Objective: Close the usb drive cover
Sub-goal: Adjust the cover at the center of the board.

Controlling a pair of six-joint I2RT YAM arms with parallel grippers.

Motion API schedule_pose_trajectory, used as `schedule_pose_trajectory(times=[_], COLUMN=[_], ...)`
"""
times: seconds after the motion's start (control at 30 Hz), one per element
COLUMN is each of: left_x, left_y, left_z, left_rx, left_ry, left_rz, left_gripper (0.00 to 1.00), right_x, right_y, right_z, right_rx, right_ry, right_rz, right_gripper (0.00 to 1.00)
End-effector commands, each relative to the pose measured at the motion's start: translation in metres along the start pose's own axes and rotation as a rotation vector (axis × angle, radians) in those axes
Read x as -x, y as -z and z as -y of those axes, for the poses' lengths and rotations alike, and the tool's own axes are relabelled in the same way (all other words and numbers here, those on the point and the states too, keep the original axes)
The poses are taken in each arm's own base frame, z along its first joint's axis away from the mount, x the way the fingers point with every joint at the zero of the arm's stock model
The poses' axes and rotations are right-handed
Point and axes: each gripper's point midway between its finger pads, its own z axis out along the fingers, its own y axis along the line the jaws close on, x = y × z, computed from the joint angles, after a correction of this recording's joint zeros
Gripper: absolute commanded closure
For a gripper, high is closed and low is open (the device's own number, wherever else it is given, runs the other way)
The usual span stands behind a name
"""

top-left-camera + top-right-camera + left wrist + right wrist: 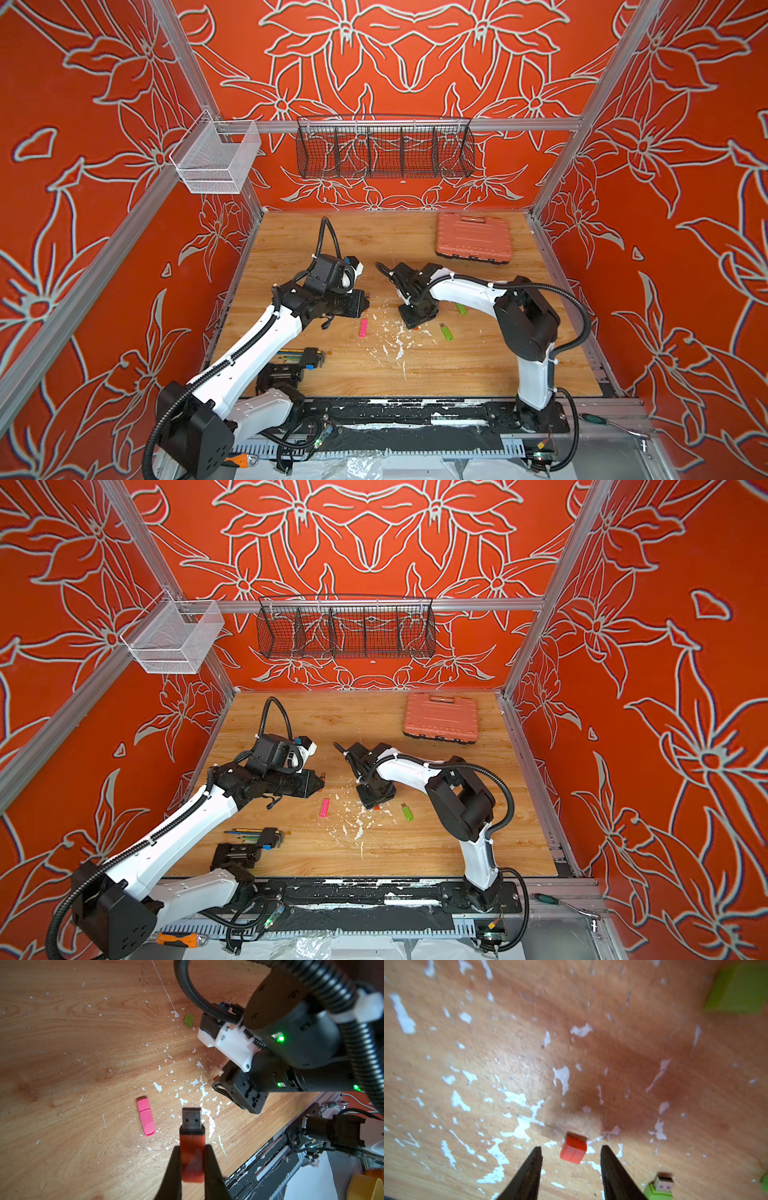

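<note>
My left gripper [192,1148] is shut on the body of an orange-red usb drive [191,1138]. The drive's bare metal plug [191,1119] sticks out past the fingertips, uncovered. In both top views this gripper [365,301] [321,778] hovers left of the table's middle. The matching orange-red cover [573,1151] lies on the wood. My right gripper [571,1148] points down over the cover, open, with one finger on each side and neither touching it. From above, the right gripper [415,324] hides most of the cover.
A capped pink drive [363,327] [146,1118] lies just in front of the left gripper's tip. A green drive [445,331] [660,1187] with a bare plug and a green cap [461,308] [188,1019] lie by the right arm. An orange tool case [473,237] sits at the back right. Hex keys [309,357] lie at the front left.
</note>
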Motion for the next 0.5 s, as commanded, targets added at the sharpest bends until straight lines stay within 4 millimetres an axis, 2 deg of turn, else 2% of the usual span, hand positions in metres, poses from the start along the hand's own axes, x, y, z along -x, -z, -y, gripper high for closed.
schedule_pose_trajectory(times=[0.0, 0.23, 0.4, 0.47], left_x=[0.004, 0.003, 0.002, 0.002], left_y=[0.005, -0.002, -0.005, -0.005], left_z=[0.008, 0.006, 0.005, 0.005], left_rx=[-0.024, -0.024, -0.02, -0.02], left_ry=[-0.028, -0.025, -0.022, -0.024], left_rz=[0.015, -0.004, -0.012, -0.009], left_gripper=[0.96, 0.96, 0.96, 0.96], right_x=[-0.009, -0.011, -0.004, -0.003], right_y=[-0.006, -0.012, -0.014, -0.015], right_z=[-0.007, -0.018, -0.037, -0.039], right_rx=[0.03, 0.081, 0.147, 0.156], right_ry=[-0.079, -0.092, -0.042, -0.038], right_rz=[-0.05, -0.052, -0.029, -0.027], right_gripper=[0.53, 0.53, 0.55, 0.55])
